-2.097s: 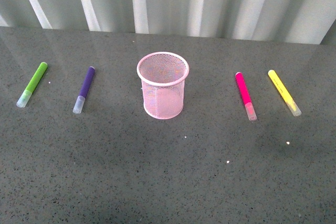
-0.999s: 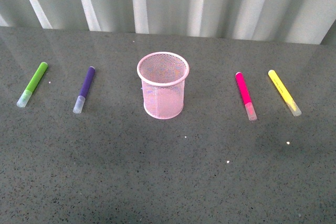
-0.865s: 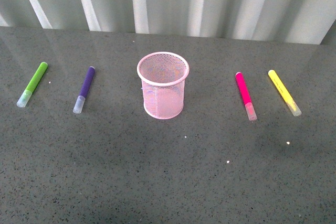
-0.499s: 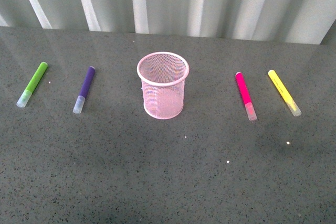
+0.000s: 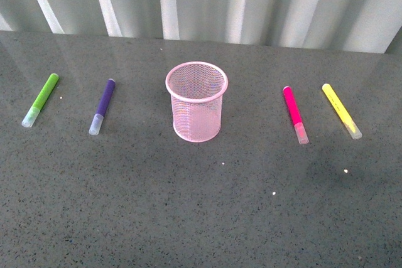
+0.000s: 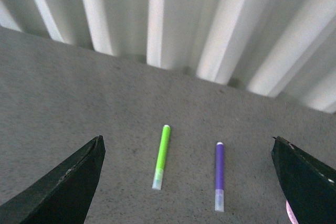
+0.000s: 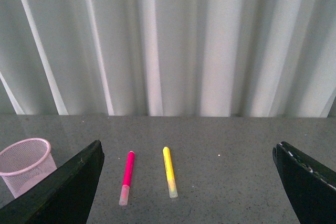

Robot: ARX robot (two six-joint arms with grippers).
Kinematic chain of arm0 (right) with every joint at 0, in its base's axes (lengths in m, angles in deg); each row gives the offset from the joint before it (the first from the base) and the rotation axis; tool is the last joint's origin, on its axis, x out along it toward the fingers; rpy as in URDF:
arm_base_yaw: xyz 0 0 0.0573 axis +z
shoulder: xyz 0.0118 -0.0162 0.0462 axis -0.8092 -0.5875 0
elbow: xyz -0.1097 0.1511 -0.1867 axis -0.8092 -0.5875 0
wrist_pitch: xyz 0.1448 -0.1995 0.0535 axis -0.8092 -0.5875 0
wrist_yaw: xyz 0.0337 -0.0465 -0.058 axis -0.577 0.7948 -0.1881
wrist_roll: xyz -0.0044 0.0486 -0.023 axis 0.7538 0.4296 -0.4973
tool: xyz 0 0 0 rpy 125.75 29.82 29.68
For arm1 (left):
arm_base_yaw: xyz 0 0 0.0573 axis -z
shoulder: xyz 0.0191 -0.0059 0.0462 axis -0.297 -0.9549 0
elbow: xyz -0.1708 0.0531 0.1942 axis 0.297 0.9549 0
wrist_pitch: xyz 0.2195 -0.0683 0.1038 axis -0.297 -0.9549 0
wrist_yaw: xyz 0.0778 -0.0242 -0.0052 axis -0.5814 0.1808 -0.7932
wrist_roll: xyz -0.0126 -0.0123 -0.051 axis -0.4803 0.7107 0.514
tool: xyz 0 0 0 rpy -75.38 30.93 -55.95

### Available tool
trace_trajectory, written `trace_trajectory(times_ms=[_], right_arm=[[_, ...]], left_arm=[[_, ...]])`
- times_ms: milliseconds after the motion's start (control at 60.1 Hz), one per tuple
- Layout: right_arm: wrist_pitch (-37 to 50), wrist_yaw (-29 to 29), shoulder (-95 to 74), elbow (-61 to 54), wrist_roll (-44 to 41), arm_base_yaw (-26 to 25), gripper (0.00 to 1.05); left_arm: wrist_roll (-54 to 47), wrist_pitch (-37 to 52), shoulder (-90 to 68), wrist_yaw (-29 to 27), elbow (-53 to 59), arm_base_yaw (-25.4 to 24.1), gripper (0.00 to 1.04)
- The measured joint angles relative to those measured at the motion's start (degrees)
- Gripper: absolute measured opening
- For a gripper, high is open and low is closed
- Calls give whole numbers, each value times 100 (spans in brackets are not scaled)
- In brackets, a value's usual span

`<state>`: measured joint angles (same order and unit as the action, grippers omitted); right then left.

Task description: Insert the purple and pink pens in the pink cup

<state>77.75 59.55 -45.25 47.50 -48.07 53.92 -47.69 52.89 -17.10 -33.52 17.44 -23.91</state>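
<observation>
Grey speckled tabletop (image 5: 201, 218) meets a corrugated white wall. The pink cup (image 5: 196, 101) stands upright at centre, with the purple pen (image 5: 102, 106) lying flat to its left and the pink pen (image 5: 294, 114) to its right, probably one for each arm. The green marker (image 5: 40, 99) and yellow marker (image 5: 341, 110) lie outermost. The left gripper (image 6: 186, 141) and right gripper (image 7: 188, 144) hang spread wide and empty. No writing is legible.

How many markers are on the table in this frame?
4: lime green marker far left, purple pen left of the pink cup, pink pen right of it, yellow marker far right. None appears hidden.
</observation>
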Motion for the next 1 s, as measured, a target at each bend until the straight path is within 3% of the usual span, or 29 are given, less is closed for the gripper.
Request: trace_trajectory(times_ms=[116,349,999], right_arm=[[0,2,0,0,0,0,98],[0,2,0,0,0,0,98],[0,0,0,0,0,0,98]], left_arm=[[-297,-584,-1241,411,-933,166,98],[-831,-1392,-2828,562,-2247,581,98],[-754,-1528,-5268,387,-3438,1019,98]])
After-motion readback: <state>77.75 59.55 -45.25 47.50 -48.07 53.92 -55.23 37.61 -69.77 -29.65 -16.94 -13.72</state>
